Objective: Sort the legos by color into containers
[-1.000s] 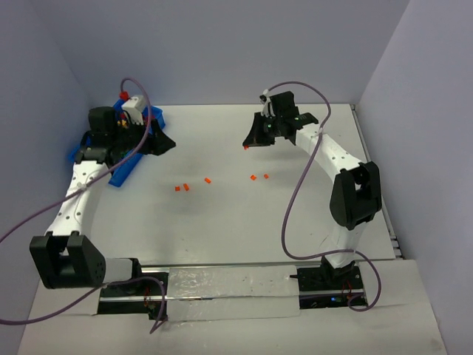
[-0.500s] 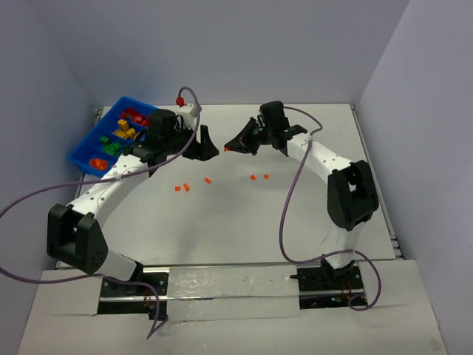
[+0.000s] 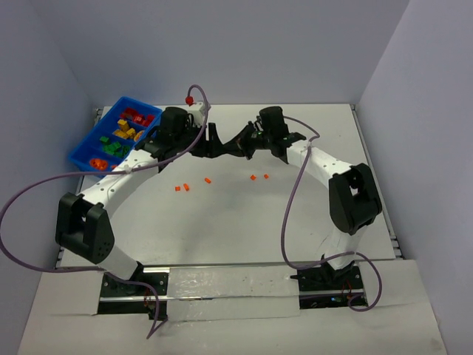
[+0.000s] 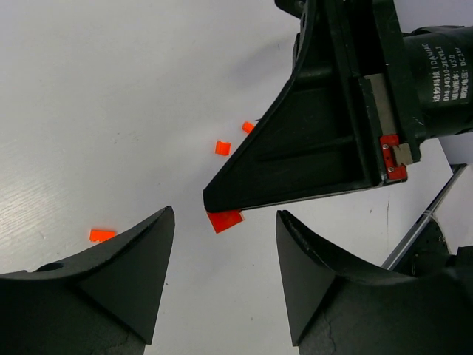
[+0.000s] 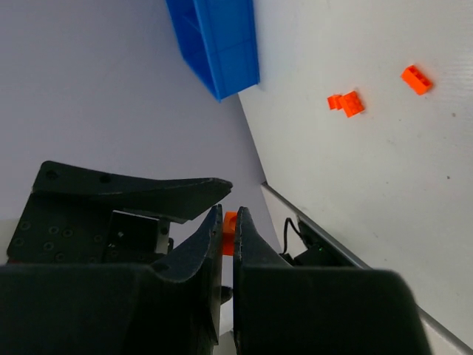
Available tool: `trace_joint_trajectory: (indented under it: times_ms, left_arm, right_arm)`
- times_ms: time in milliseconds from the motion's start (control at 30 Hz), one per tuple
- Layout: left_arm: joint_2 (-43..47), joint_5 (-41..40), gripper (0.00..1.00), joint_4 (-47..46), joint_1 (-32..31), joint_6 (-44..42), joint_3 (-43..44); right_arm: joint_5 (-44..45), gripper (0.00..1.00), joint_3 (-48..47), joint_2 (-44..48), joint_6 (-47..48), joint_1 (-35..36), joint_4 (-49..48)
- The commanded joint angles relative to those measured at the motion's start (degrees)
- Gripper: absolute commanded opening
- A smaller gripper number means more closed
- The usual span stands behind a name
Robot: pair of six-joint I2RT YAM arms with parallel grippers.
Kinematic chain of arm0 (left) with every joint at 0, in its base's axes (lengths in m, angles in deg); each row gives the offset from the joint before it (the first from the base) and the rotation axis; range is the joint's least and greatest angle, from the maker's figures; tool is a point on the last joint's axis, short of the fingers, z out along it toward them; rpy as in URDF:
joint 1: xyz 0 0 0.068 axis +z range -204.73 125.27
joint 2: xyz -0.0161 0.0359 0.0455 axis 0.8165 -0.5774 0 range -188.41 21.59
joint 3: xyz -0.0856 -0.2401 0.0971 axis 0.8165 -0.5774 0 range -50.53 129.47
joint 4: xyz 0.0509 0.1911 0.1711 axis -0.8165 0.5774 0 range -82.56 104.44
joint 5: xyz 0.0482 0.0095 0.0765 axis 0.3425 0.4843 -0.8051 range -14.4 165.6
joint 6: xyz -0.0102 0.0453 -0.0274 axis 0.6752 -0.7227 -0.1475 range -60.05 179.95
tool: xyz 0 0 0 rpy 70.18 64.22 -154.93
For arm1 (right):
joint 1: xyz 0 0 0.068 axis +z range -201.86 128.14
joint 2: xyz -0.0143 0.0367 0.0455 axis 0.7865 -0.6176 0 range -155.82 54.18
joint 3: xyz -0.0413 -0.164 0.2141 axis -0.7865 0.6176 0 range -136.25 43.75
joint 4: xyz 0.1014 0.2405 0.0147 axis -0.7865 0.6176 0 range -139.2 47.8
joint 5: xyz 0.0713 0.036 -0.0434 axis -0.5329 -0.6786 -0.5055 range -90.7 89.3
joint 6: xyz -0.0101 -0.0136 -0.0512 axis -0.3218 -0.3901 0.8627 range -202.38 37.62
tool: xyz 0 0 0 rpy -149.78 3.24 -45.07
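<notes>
Above white tabletop [image 3: 244, 222] right of the blue bin [image 3: 83, 153], our right tool [image 5: 228, 222] clenches an orange brick [image 4: 224, 220], seemingly for handover; our released left tool [image 3: 213, 140] should close on it.

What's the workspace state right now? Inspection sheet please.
Surface: white table, no spills seen.
Job's things: blue bin far left, sorted bricks inside, red, yellow, green and orange; five loose orange bricks mid-table.
Clutter: nothing seen.
Grippers: right gripper shut on an orange brick; left gripper open, jaws flanking that brick, gaps visible.
Cables: purple cables loop off both arms.
Surroundings: pale walls on three sides.
</notes>
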Motion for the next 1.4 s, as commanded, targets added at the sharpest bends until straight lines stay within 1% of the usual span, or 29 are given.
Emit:
trace_joint_trajectory:
  times_ms: [0, 200, 267, 367, 433, 500, 533, 600, 633, 667, 800, 833, 900, 933, 967, 1067, 1100, 1133, 1167, 1233, 1267, 1300, 1367]
  left_arm:
    - [-0.97, 0.02, 0.64, -2.41, -0.01, 1.30, 3.09]
    - [-1.18, 0.42, 0.57, -2.12, -0.01, 1.30, 2.58]
    - [-0.92, 0.41, 0.52, -2.21, 0.08, 1.30, 2.40]
    - [-0.61, 0.48, 0.38, -2.51, 0.08, 1.44, 2.40]
    - [-0.48, 0.78, 0.32, -2.64, 0.17, 1.44, 2.52]
    - [-0.39, 1.18, 0.22, -2.79, 0.36, 1.48, 2.61]
    - [-0.35, 1.43, 0.16, -2.78, 0.55, 1.52, 2.63]
    - [-0.19, 1.87, 0.05, -2.58, 0.89, 1.28, 2.35]
    - [-0.05, 1.84, 0.00, -2.36, 1.01, 1.17, 2.13]
    - [0.31, 1.94, 0.00, -2.21, 1.24, 0.98, 1.66]
    - [2.33, 2.75, 0.00, -0.89, 3.04, -0.67, -1.14]
    - [3.08, 2.87, 0.00, -0.37, 3.94, -1.59, -1.81]
    - [5.05, 3.11, 0.00, 2.15, 5.48, -4.03, -2.90]
    - [5.93, 3.22, 0.00, 3.57, 6.76, -5.66, -3.45]
    - [6.15, 3.34, 0.00, 4.01, 8.22, -7.09, -3.82]
    - [8.60, 5.73, 0.00, 11.47, 15.78, -11.55, -3.83]
    - [8.85, 7.23, 0.00, 15.11, 20.44, -14.95, -2.74]
    - [8.92, 7.97, 0.00, 16.61, 22.69, -18.21, -2.15]
    - [9.01, 8.05, 0.00, 18.08, 25.00, -18.56, -1.47]
    - [8.54, 5.29, 0.00, 21.63, 33.16, -25.16, 1.48]
    - [8.20, 3.33, 0.00, 23.20, 35.68, -27.18, 2.67]
    - [6.81, 3.14, 0.00, 24.62, 37.49, -28.79, 3.65]
    - [5.23, 3.92, 0.00, 27.62, 43.85, -32.55, 5.76]
  right_arm:
    - [-2.65, 0.00, 0.91, 3.95, -2.78, 0.49, -5.52]
    - [-3.43, 0.00, 1.56, 4.39, -3.46, 0.59, -6.14]
    - [-3.79, 0.00, 2.09, 4.57, -3.65, 0.75, -8.07]
    - [-3.79, 0.00, 2.43, 4.57, -3.37, 0.99, -8.36]
    - [-3.95, 0.00, 3.04, 4.53, -3.62, 1.03, -9.12]
    - [-4.40, 0.00, 3.44, 4.48, -3.95, 1.12, -10.04]
    - [-4.44, 0.03, 3.50, 4.48, -3.86, 1.12, -10.17]
    - [-4.58, 0.14, 3.61, 4.50, -3.81, 1.12, -10.69]
    - [-4.58, 0.22, 3.70, 4.57, -3.81, 1.12, -10.93]
    - [-4.58, 0.33, 3.78, 4.57, -3.76, 1.09, -11.19]
    - [-4.65, 0.64, 4.01, 4.62, -3.05, 0.74, -11.98]
    - [-4.53, 0.68, 3.85, 4.65, -2.54, 0.59, -11.90]
    - [-4.13, 0.74, 3.48, 4.86, -0.63, -0.11, -11.37]
    - [-3.95, 0.78, 3.14, 4.92, 0.14, -0.55, -11.15]
    - [-3.86, 0.78, 3.00, 4.92, 0.41, -0.68, -11.15]
    - [-3.58, 0.82, 1.88, 5.15, 6.81, -3.02, -10.14]
    - [-4.23, 0.83, 0.52, 4.81, 11.56, -4.10, -8.66]
    - [-4.30, 0.85, -0.44, 4.59, 13.95, -4.55, -7.18]
    - [-4.08, 0.87, -1.70, 4.34, 17.05, -5.06, -4.56]
    - [-2.69, 0.91, -5.43, 4.21, 27.91, -5.90, 3.18]
    - [-1.93, 0.93, -6.43, 4.39, 30.48, -6.09, 4.65]
    - [-1.05, 0.95, -7.05, 4.57, 36.45, -6.18, 8.28]
    - [0.44, 0.99, -7.87, 4.84, 41.54, -6.19, 11.38]
